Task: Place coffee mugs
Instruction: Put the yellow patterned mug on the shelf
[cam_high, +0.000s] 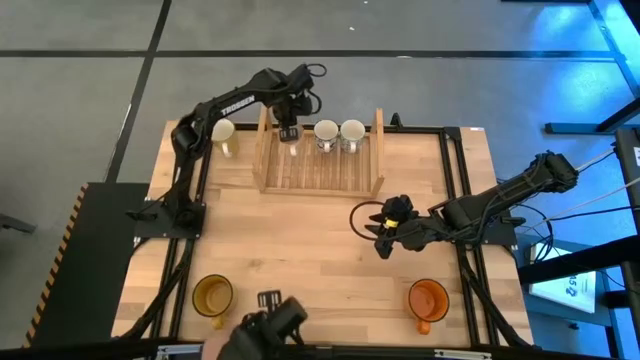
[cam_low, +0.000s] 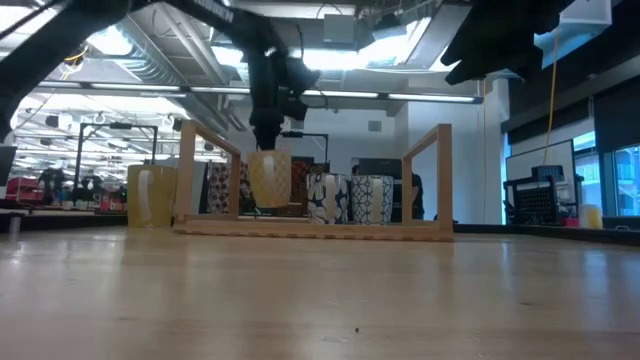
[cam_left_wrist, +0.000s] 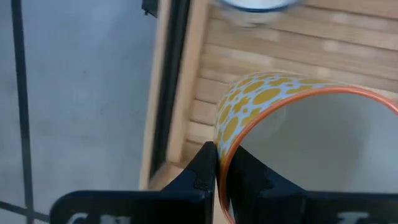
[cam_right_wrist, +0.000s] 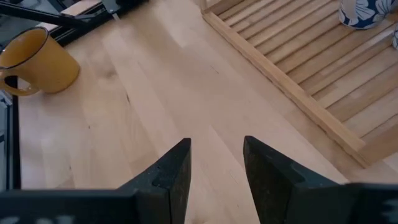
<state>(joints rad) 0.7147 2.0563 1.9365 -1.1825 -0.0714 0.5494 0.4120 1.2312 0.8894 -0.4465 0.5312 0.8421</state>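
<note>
My left gripper (cam_high: 289, 132) is over the far left part of the wooden slatted rack (cam_high: 320, 172), shut on a white mug with a yellow pattern (cam_low: 268, 178). Two patterned mugs (cam_high: 326, 135) (cam_high: 351, 135) stand upright on the rack's far slats. A pale mug (cam_high: 224, 133) stands on the table left of the rack. An amber mug (cam_high: 212, 295) and an orange mug (cam_high: 428, 300) stand near the table's near edge. My right gripper (cam_high: 383, 240) is open above bare table, right of centre. My left gripper (cam_left_wrist: 219, 152) pinches the patterned mug's rim (cam_left_wrist: 219, 134), one finger inside the mug and one outside. The fingers come from above, pointing down. The mug hangs upright below them, its base (cam_low: 268, 204) just above the rack's slats.
The rack's tall end frames (cam_low: 428, 175) stand at its left and right. Black rails (cam_high: 460, 200) run along the table's sides. A dark object (cam_high: 268, 322) sits at the near edge. Bare wood (cam_right_wrist: 155, 81) lies between the rack and the near mugs.
</note>
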